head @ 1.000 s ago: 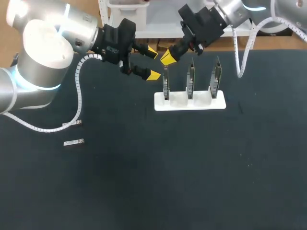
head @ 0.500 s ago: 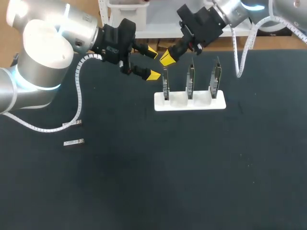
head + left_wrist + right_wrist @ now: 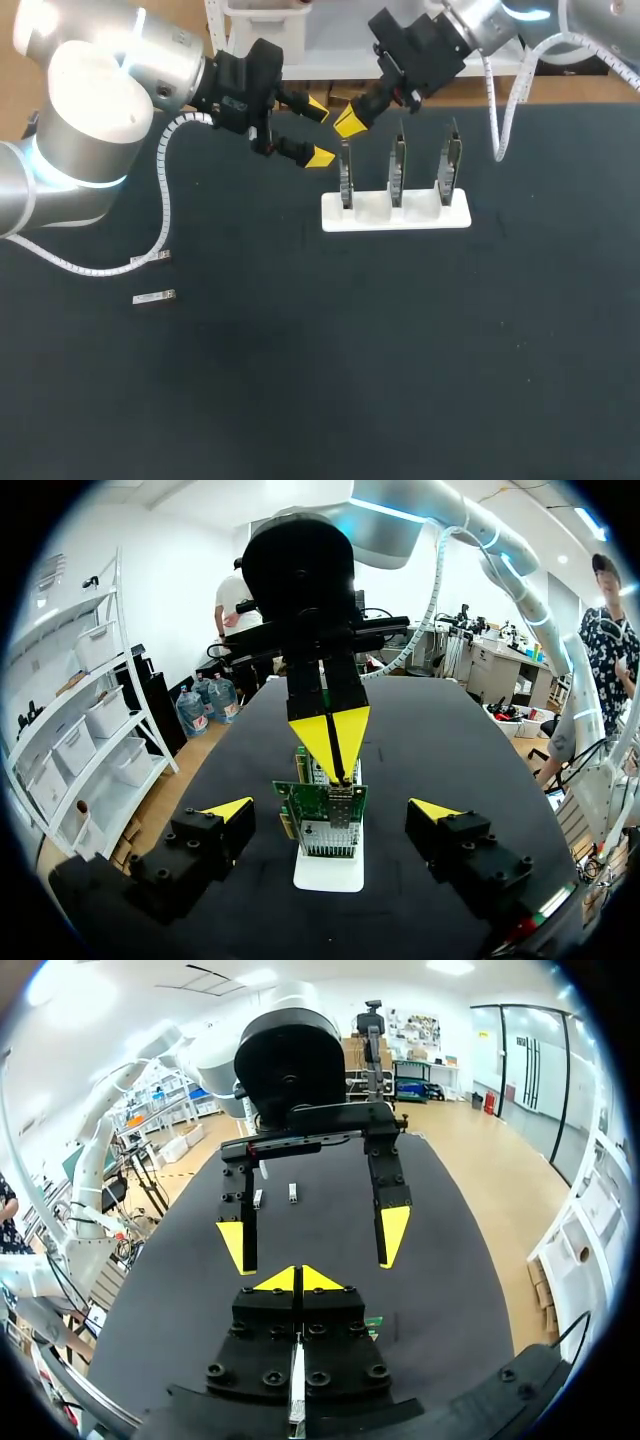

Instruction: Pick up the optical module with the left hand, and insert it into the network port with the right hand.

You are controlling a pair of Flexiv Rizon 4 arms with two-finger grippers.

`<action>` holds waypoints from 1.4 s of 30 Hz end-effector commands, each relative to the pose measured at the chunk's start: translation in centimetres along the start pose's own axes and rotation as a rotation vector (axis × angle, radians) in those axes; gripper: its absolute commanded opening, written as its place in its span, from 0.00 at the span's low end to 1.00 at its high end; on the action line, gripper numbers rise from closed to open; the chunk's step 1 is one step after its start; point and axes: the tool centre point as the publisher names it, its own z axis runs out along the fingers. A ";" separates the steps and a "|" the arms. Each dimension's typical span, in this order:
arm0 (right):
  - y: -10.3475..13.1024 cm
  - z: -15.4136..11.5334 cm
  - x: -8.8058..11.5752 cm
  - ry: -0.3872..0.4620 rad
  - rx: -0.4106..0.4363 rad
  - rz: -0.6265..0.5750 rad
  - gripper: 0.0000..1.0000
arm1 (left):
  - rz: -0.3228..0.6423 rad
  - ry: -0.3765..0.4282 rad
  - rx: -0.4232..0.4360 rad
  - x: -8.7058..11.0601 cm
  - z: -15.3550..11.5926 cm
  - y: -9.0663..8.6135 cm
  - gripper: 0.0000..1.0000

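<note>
Two small silver optical modules lie on the black mat at the left, far from both grippers; the right wrist view shows them beyond my left gripper. A white rack holds three upright circuit boards with network ports. My left gripper hangs open and empty just left of the leftmost board, which sits between its fingers' line in the left wrist view. My right gripper is shut, its tips right above that board's top edge; I see nothing held in it.
The black mat covers the table. A white spiral cable from my left arm trails onto the mat near the modules. The rack's other two boards stand right of the grippers.
My right gripper has stayed still above the leftmost board. The left arm and the modules have stayed put.
</note>
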 end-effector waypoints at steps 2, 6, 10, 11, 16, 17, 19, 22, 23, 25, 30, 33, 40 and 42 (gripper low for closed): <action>-0.3 0.9 1.3 0.001 -0.004 0.003 0.00 | -0.002 0.006 0.004 -0.1 0.1 0.2 1.00; -0.4 0.9 1.3 0.001 -0.008 0.005 0.00 | -0.002 0.006 0.004 -0.1 0.1 0.2 1.00; -0.4 1.0 1.5 0.005 -0.010 0.012 0.00 | -0.002 0.006 0.004 -0.1 0.1 0.2 1.00; -0.4 1.0 1.5 0.005 -0.011 0.014 0.00 | -0.002 0.006 0.004 -0.1 0.1 0.2 1.00; -0.3 1.0 1.6 0.009 -0.012 0.019 0.00 | -0.002 0.006 0.004 -0.1 0.1 0.2 1.00; -0.3 1.0 1.6 0.008 -0.013 0.020 0.00 | -0.002 0.006 0.004 -0.1 0.1 0.2 1.00; -0.2 1.0 1.6 0.004 -0.013 0.017 0.00 | -0.002 0.006 0.004 -0.1 0.1 0.2 1.00; 0.0 0.8 1.3 -0.026 -0.014 -0.005 0.00 | -0.002 0.006 0.004 -0.1 0.1 0.2 1.00; 0.1 0.6 1.0 -0.035 -0.013 -0.016 0.00 | -0.002 0.006 0.004 -0.1 0.1 0.2 1.00; 0.2 0.4 0.5 -0.045 -0.009 -0.034 0.00 | -0.002 0.006 0.004 -0.1 0.1 0.2 1.00; 0.6 -0.4 -0.7 -0.057 0.009 -0.076 0.00 | -0.002 0.006 0.004 -0.1 0.1 0.2 1.00; 0.9 -1.1 -1.4 -0.069 0.025 -0.101 0.00 | -0.002 0.006 0.004 -0.1 0.1 0.2 1.00; 2.1 -4.0 -2.8 -0.135 0.064 -0.183 0.00 | -0.002 0.006 0.004 -0.1 0.1 0.2 1.00; 2.7 -4.9 -2.6 -0.125 0.060 -0.195 0.00 | -0.002 0.006 0.004 -0.1 0.1 0.2 1.00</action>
